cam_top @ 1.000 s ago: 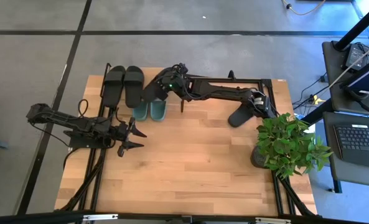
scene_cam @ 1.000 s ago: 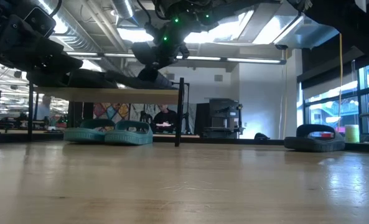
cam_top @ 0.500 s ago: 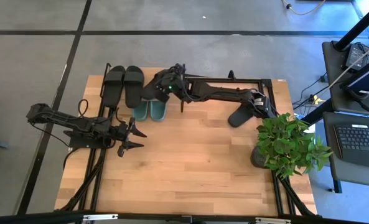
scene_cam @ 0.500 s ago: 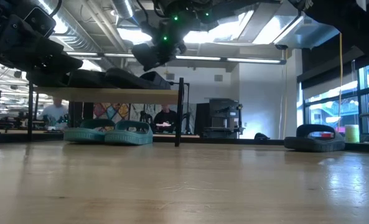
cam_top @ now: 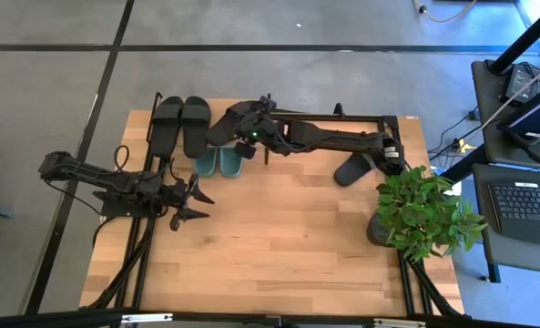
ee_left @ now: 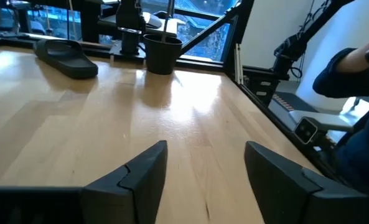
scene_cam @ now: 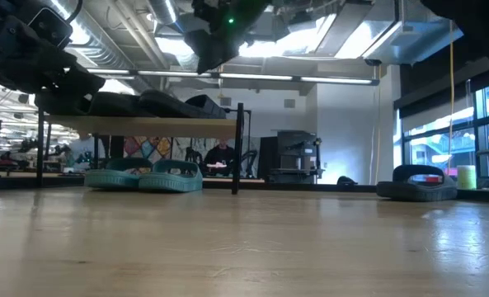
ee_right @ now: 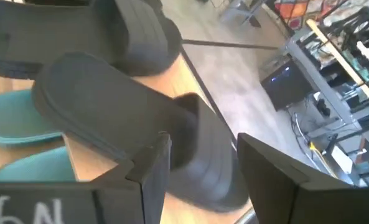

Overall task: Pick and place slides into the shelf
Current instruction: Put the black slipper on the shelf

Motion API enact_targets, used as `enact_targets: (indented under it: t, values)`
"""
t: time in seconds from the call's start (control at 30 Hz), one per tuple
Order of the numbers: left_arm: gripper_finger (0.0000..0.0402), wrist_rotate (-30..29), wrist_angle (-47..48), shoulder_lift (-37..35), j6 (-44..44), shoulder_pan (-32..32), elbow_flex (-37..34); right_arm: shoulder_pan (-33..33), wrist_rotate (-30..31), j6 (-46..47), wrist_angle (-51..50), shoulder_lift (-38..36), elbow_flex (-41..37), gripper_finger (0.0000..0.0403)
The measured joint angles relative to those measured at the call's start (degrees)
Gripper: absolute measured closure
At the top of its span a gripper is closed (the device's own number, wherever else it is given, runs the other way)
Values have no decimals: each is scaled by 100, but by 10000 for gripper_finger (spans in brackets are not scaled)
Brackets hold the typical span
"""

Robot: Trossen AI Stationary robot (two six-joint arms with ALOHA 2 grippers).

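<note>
The shelf [scene_cam: 145,126] stands at the table's far left. Three black slides lie side by side on its top board [cam_top: 168,123] [cam_top: 197,123] [cam_top: 228,121]. Two green slides [cam_top: 219,164] sit under it on the table, soles down. A fourth black slide [cam_top: 353,169] lies flat on the table to the right. My right gripper [cam_top: 242,133] hangs open above the third black slide [ee_right: 128,118], clear of it in the low view [scene_cam: 215,45]. My left gripper [cam_top: 193,200] is open over the table's left middle, holding nothing.
A potted plant [cam_top: 424,214] stands near the table's right edge, its pot [ee_left: 162,53] nearer than the loose black slide [ee_left: 66,57]. The shelf's black corner post [scene_cam: 241,148] rises right of the green slides. Bare wood spreads across the table's near half [cam_top: 279,246].
My right gripper lowered the third black slide from a tilt onto the shelf's top board beside the other two, let go, then rose and drew back a little toward the right. The slide now lies flat there. My left arm kept still.
</note>
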State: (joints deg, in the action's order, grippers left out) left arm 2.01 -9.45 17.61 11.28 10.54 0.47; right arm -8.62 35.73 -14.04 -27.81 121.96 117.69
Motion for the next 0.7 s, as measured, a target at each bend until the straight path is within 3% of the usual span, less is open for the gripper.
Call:
enact_targets:
  t: [0.13, 0.23, 0.7]
  values:
    - [196, 56, -17, 0, 214, -1, 2, -18, -429, 183, -204, -336, -474, 217]
    - [196, 51, -18, 0, 213, -1, 2, -22, -612, 159, 254, -763, -1230, 217]
    - [196, 21, -46, 0, 183, 1, 0, 209, -886, -146, 3124, -4121, -5834, 217]
